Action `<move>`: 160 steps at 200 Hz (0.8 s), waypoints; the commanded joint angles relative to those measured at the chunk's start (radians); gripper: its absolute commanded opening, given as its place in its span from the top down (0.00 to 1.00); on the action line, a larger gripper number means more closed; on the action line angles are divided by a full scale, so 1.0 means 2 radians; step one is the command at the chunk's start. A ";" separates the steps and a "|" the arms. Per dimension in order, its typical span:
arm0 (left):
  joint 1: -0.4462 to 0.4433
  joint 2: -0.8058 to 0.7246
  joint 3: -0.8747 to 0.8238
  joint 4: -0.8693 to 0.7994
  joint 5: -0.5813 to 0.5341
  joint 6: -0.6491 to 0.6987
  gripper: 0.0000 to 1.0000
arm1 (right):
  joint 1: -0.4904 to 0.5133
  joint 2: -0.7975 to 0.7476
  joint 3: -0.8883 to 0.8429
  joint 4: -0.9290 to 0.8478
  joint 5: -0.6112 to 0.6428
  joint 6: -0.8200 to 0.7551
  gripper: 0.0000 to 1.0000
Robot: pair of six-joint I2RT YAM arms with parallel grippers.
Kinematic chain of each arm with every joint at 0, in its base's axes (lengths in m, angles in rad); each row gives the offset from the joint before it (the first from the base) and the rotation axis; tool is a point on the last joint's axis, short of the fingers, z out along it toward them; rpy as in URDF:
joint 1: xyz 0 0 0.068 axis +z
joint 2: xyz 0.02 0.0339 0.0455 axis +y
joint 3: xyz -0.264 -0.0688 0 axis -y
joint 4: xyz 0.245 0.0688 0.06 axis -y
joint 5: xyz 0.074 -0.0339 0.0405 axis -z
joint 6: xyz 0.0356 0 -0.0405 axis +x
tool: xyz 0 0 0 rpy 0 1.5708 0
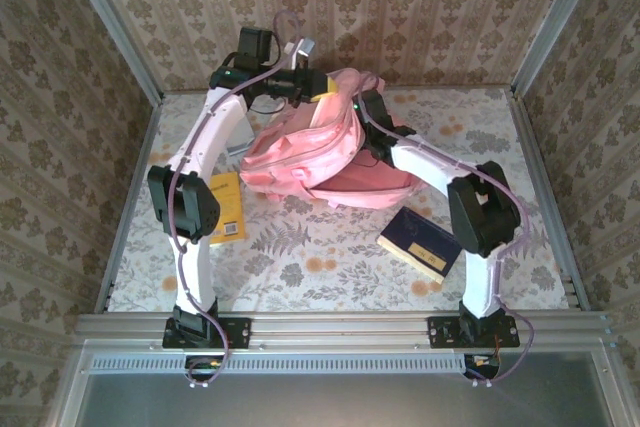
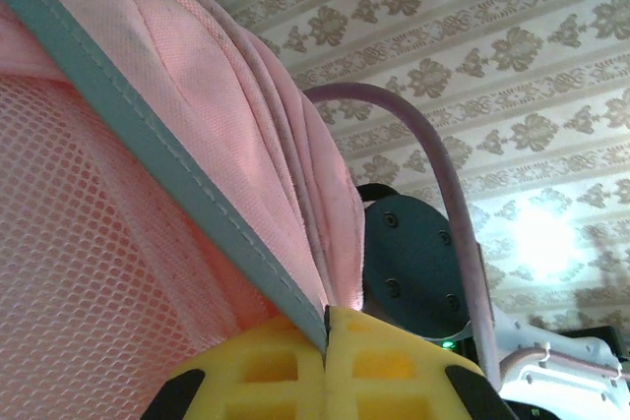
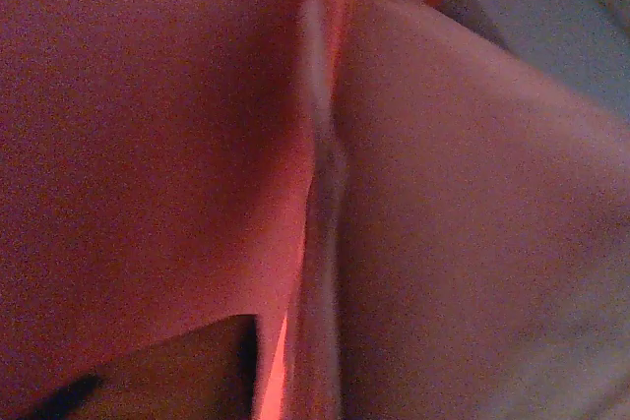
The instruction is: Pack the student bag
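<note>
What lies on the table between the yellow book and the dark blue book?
In the top external view, only bare floral tablecloth lies between the yellow book and the dark blue book.

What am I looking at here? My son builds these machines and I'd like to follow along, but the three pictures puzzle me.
These are two white robot arms bolted to the near edge of a table with a floral cloth. The overhead picture looks down from behind them. The other two come from small cameras on each wrist.

Between the arms sits a pink student bag. A yellow book lies beside the left arm and a dark blue book near the right one.

In the left wrist picture, the left hand, with yellow fingers, is shut on the bag's edge, lifting it. The right wrist picture is a pink-red blur of fabric, so that camera seems pushed into the bag; its hand's state is unclear.
</note>
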 commanded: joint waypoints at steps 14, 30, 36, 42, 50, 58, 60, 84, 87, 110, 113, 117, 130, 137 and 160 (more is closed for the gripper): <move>0.004 -0.044 0.013 0.079 0.069 -0.004 1.00 | 0.015 0.049 -0.006 0.065 0.020 0.044 0.27; 0.017 -0.047 0.002 0.087 0.064 -0.010 1.00 | 0.013 0.022 -0.027 0.076 0.014 0.005 0.13; 0.022 -0.048 -0.002 0.086 0.061 -0.010 1.00 | 0.011 0.010 -0.034 0.078 0.010 -0.011 0.11; 0.025 -0.050 -0.004 0.087 0.060 -0.010 1.00 | 0.009 -0.004 -0.044 0.082 0.006 -0.026 0.05; 0.029 -0.051 -0.007 0.088 0.059 -0.010 1.00 | 0.006 -0.019 -0.054 0.084 0.001 -0.045 0.03; 0.031 -0.052 -0.007 0.087 0.056 -0.010 1.00 | 0.003 -0.035 -0.065 0.084 -0.003 -0.060 0.00; 0.032 -0.052 -0.007 0.087 0.055 -0.010 1.00 | 0.002 -0.039 -0.068 0.085 -0.004 -0.062 0.00; 0.034 -0.052 -0.004 0.090 0.054 -0.015 1.00 | -0.007 -0.073 -0.101 0.089 -0.008 -0.078 0.00; 0.034 -0.052 -0.004 0.090 0.054 -0.015 1.00 | -0.008 -0.075 -0.104 0.091 -0.009 -0.078 0.00; 0.036 -0.055 -0.004 0.084 0.051 -0.010 1.00 | -0.016 -0.096 -0.129 0.095 -0.011 -0.081 0.00; 0.036 -0.056 -0.004 0.082 0.050 -0.008 1.00 | -0.017 -0.099 -0.132 0.094 -0.010 -0.083 0.00; 0.037 -0.057 -0.006 0.079 0.048 -0.006 1.00 | -0.018 -0.104 -0.135 0.092 -0.009 -0.085 0.00; 0.040 -0.060 -0.009 0.075 0.044 -0.003 1.00 | -0.020 -0.120 -0.142 0.064 0.012 -0.098 0.00; 0.043 -0.061 -0.011 0.070 0.040 -0.001 1.00 | -0.020 -0.131 -0.145 0.038 0.038 -0.110 0.00; 0.050 -0.067 -0.023 0.057 0.025 0.008 1.00 | -0.021 -0.183 -0.175 -0.009 0.110 -0.134 0.00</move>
